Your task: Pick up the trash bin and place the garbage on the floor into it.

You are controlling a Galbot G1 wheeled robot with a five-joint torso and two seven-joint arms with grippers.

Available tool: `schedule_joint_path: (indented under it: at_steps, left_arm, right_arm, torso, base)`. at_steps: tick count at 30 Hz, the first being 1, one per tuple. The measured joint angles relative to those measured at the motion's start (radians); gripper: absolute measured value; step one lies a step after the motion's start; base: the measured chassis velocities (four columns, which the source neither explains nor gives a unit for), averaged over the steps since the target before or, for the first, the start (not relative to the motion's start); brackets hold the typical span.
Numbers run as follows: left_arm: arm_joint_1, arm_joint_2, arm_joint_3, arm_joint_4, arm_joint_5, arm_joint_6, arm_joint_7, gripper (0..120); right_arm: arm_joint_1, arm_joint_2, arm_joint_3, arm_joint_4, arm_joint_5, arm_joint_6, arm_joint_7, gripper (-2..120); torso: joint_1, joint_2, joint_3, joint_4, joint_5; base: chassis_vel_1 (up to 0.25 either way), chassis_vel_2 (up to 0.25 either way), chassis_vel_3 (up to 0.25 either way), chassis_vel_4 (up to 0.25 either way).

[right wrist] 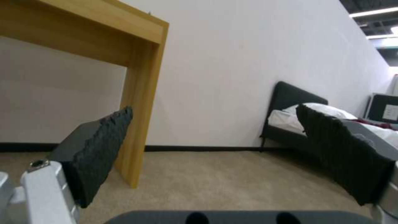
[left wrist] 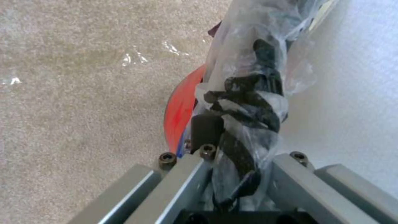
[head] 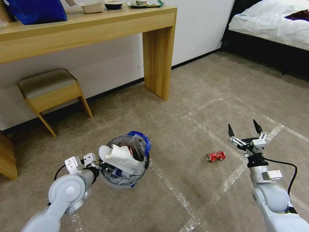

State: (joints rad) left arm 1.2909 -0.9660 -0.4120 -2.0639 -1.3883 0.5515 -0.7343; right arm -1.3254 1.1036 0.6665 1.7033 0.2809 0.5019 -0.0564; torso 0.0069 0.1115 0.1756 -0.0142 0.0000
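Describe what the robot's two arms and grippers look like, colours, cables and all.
Both arms are smooth, rounded, light grey-white shells with round joint caps. The left gripper has a white bracketed wrist block, silver screwed finger mounts and a black cable. The right gripper has black pointed fingers with ridged pads on a white-silver base, and a black cable loops beside its wrist.

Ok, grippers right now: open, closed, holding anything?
Left gripper: closed on the rim of the trash bin.
Right gripper: open, holding nothing, above the floor.
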Motion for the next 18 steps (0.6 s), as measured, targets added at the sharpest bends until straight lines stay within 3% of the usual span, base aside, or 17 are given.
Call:
schedule_joint_path:
  at_steps: [18]
  left_arm:
    - [-0.007,0.007,0.001,0.008,-0.011,-0.007,0.003,0]
  right_arm:
    - [0.020,0.037,-0.022,-0.018,-0.009,0.020,0.020,100]
  torso:
    - [0.000,0.000,0.000,0.0000,-0.0001]
  base:
    - [0.000,0.000,0.000,0.000]
